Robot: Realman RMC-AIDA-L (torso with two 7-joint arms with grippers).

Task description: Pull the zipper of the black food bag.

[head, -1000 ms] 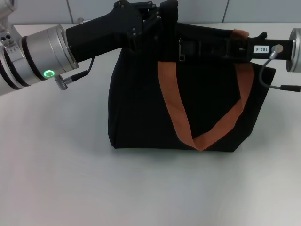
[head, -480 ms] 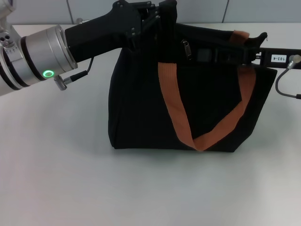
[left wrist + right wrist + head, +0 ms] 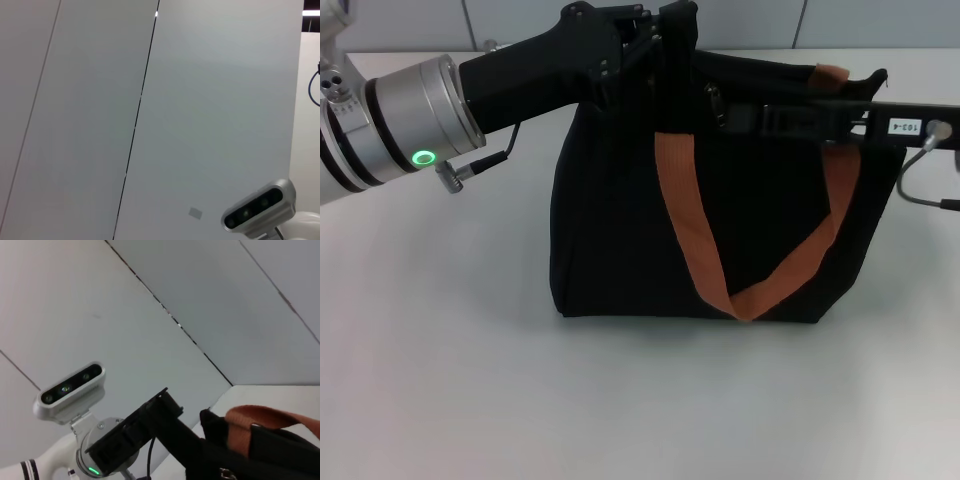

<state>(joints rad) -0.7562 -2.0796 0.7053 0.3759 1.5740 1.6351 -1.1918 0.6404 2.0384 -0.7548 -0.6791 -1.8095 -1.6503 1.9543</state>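
Along the top edge of the black food bag (image 3: 720,220), the zipper (image 3: 714,103), a small silver metal tab, now sits slightly further toward the bag's right end than a second ago, while the right gripper (image 3: 735,117) has drawn its slim black arm back to the right; the track is likely only partly run. Whether its fingers pinch the tab I cannot tell, since black hides against black. The left gripper (image 3: 655,40) stays clamped on the bag's upper left corner, steadying it. Soft, boxy matte fabric sags slightly at that corner; a woven orange-brown strap (image 3: 695,235) hangs in a V down its front, above the smooth white table (image 3: 440,380).
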